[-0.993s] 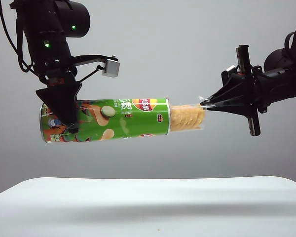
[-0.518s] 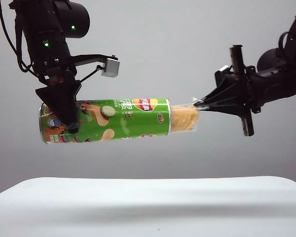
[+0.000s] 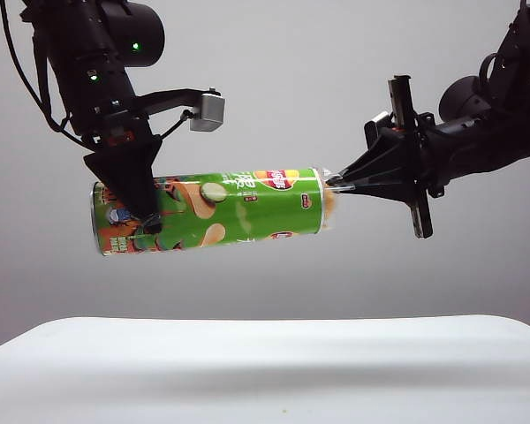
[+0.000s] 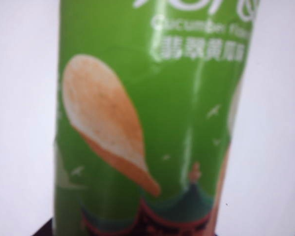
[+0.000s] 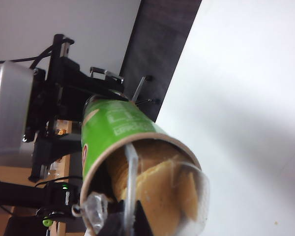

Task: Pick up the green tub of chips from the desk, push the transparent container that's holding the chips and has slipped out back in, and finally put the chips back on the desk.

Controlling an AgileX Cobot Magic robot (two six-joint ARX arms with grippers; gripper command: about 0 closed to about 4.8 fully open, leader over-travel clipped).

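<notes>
The green tub of chips [image 3: 221,210] hangs roughly level above the white desk [image 3: 265,371], its open end slightly higher. My left gripper [image 3: 140,205] holds its closed end; the left wrist view shows only the green wrap [image 4: 152,123] close up. The transparent container [image 3: 329,196] with the chips sits almost wholly inside, only a short clear end showing at the mouth. My right gripper [image 3: 333,182] is shut on that clear end. In the right wrist view the container [image 5: 189,191] and the chips [image 5: 157,189] fill the tub's mouth [image 5: 113,130], right at my right gripper [image 5: 132,221].
A grey wall stands behind the desk. A small silver camera box [image 3: 208,110] juts from the left arm above the tub. The right wrist view shows the left arm [image 5: 64,98], a dark panel [image 5: 160,44] and wooden shelving beyond.
My right gripper has moved left, and the transparent container has slid from well out of the tub to almost fully in. The tub has shifted slightly right and up.
</notes>
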